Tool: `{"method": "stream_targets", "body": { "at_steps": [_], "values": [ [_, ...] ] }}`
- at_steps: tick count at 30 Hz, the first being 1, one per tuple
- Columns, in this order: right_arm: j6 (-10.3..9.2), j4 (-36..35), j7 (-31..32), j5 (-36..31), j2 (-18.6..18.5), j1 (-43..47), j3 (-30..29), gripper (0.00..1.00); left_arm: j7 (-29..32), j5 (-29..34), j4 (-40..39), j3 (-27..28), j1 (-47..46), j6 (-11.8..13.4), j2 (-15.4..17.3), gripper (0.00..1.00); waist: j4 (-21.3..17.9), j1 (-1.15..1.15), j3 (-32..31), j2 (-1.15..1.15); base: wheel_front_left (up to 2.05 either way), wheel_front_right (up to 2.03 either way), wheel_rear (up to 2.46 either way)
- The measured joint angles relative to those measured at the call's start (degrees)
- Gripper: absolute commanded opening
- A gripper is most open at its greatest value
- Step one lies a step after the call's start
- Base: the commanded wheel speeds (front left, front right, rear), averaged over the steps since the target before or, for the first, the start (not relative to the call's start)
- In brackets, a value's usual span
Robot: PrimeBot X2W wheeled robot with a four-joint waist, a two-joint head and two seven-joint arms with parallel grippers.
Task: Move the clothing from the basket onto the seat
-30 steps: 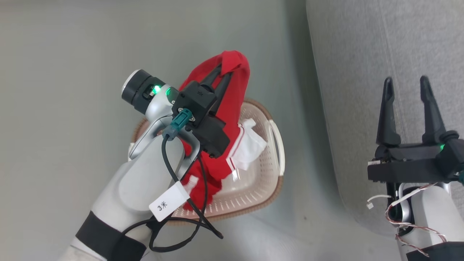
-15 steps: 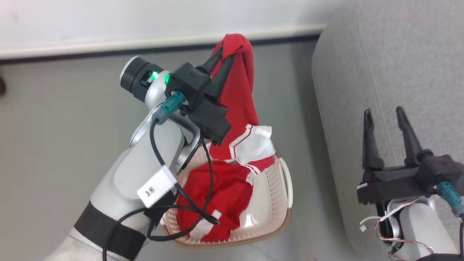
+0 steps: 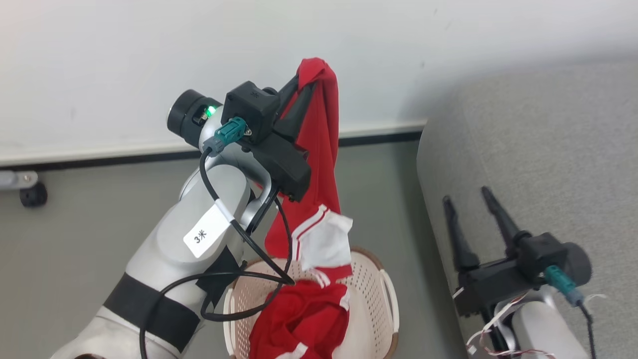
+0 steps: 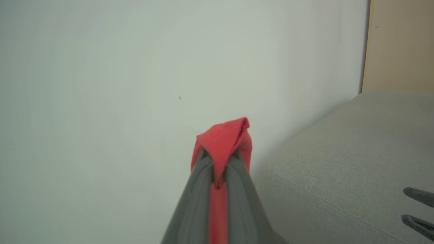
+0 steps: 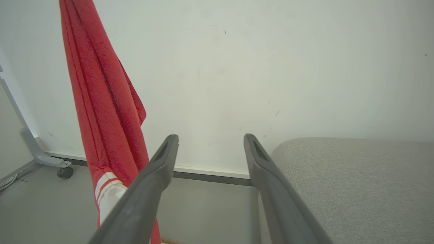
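A pale wall stands behind, plain but for a few small marks; a dark strip runs along its foot, where the grey floor begins; at the left a small black caster rests on the floor under a grey metal leg; a beige panel borders the wall in the left wrist view.

L hand raised, clothing lifted higher above basket

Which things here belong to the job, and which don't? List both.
Job: clothing, basket, seat, left end effector shut on clothing, right end effector open.
Lying about: wall, floor, caster.
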Motion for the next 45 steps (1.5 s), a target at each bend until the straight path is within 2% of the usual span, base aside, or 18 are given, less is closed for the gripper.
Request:
{"method": "stream_targets", "body": {
  "at_steps": [5, 11, 18, 31, 32, 33, 34, 45],
  "values": [
    [1.49, 3.5, 0.0, -0.11, 0.38, -0.02, 3.99, 1.0, 0.0, -3.78, 1.71, -3.1, 0.03, 0.15, -0.03, 0.0, -0.59, 0.0, -4.28, 0.0, 0.0, 0.0, 0.0],
    [2.94, 6.35, 0.0, -0.31, 0.88, -0.13, 10.1, 1.0, 0.0, -8.09, 0.38, -7.62, 0.24, 1.83, -0.19, 0.0, -1.28, 0.0, -8.82, 0.0, 0.0, 0.0, 0.0],
    [3.42, 11.5, 0.0, -0.45, 0.98, -2.42, 14.38, 1.0, 0.0, -11.83, -1.88, -12.77, 0.21, 3.65, -0.25, 0.0, -1.36, 0.0, -11.89, 0.0, 0.0, 0.0, 0.0],
    [3.44, 23.87, 0.01, 0.07, 1.08, -9.71, 21.83, 1.0, 0.08, -17.6, -7.62, -20.85, -0.22, 6.66, -0.16, 0.0, 1.86, 0.01, -12.61, 0.01, 0.0, 0.0, 0.0],
    [3.44, 24.84, 0.01, 0.19, 1.07, -10.66, 22.26, 0.51, 0.08, -18.44, -7.94, -21.28, -0.35, 6.69, -0.16, 0.0, 2.11, 0.01, -12.57, 0.01, 0.0, 0.0, 0.0],
    [3.44, 25.6, 0.0, 0.52, 1.07, -11.54, 22.67, 0.27, 0.08, -18.94, -8.24, -21.73, -0.52, 6.92, -0.16, 0.0, 2.37, 0.01, -12.51, 0.01, 0.0, 0.0, 0.0],
    [3.44, 26.31, 0.01, 0.69, 1.07, -12.35, 23.05, 0.0, 0.08, -19.19, -8.37, -22.1, -0.74, 7.19, -0.18, 0.0, 2.63, 0.01, -12.45, 0.01, 0.0, 0.0, 0.0],
    [3.48, 28.76, 0.01, 4.68, 1.15, -15.53, 25.14, 0.0, 0.07, -20.43, -2.44, -20.47, -0.91, 8.68, -0.08, 0.0, 3.54, 0.01, -11.32, 0.01, 0.0, 0.0, 0.0]
  ]
}}
